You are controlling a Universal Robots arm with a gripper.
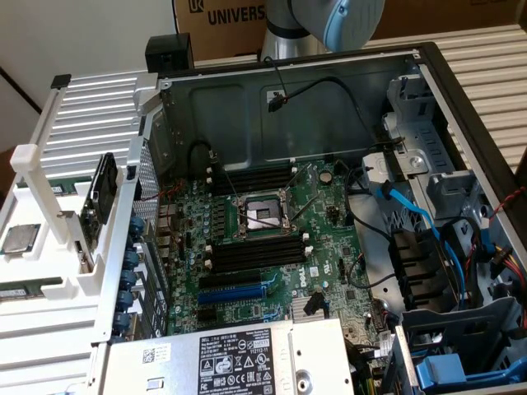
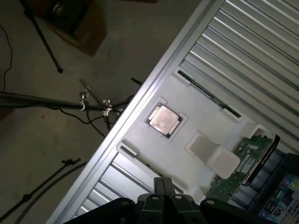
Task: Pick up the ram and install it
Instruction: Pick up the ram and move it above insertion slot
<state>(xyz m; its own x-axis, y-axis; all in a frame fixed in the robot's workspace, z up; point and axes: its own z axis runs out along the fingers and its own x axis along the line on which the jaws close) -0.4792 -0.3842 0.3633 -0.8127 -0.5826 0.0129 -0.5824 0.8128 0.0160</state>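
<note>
A ram point(image 1: 70, 188) point(image 2: 218, 100), a thin green stick, is seen standing on its long edge in a narrow slot of a white moulded plastic holder point(image 1: 37, 206) point(image 2: 196, 112). The holder is laid on a ribbed metal table point(image 1: 90, 107) point(image 2: 252, 46), at the exterior view's left of the open computer case point(image 1: 428, 82). Just beside the ram, a square processor point(image 1: 18, 239) point(image 2: 163, 120) with a dull metal lid is seated flat in a shallow recess of the same holder. A second green strip point(image 1: 29, 290) is set in another slot on the far side of the processor.

In the wrist view the black gripper point(image 2: 162, 183) is held above the holder, apart from the ram and touching nothing. Whether it is parted or closed cannot be told. In the exterior view a rounded grey and pale-blue arm joint point(image 1: 329, 20) is seen behind the case.

Inside the sheet-metal case a green motherboard point(image 1: 272, 239) is laid flat. Its long black memory slots point(image 1: 255, 253) with white end clips are seen with no stick in them, and a blue slot point(image 1: 235, 290) is placed just beside them.
</note>
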